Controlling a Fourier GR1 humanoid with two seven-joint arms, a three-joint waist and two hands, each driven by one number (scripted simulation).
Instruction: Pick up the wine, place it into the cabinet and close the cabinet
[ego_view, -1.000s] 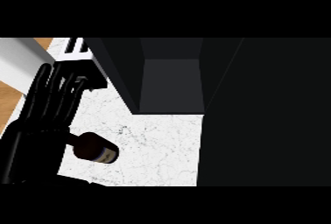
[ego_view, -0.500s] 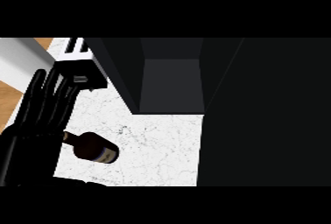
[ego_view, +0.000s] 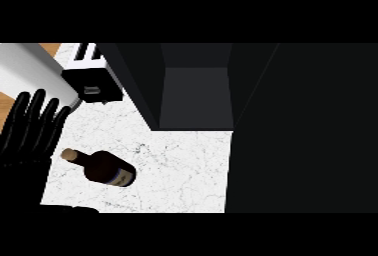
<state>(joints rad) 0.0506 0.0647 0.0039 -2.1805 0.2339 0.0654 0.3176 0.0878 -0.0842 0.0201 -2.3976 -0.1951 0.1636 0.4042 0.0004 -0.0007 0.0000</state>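
Note:
The wine bottle (ego_view: 103, 168), dark with a tan cork end, stands upright on the white marble counter (ego_view: 177, 165). In the view its neck points up-left toward my left hand (ego_view: 28, 135). That hand is at the view's left edge, open with fingers straight and pointing up, just beside the cork end and holding nothing. The open cabinet (ego_view: 196, 95) shows as a dark cavity with a grey floor above the counter's middle. My right hand does not show.
A black toaster (ego_view: 92, 82) stands at the counter's upper left, beside a white-grey appliance (ego_view: 26, 70). A large dark mass (ego_view: 303, 130) fills the right half of the view, bordering the counter's right edge.
My left hand has drawn back to the left, away from the toaster and off the bottle's neck, which is now uncovered. The bottle still stands in about the same place.

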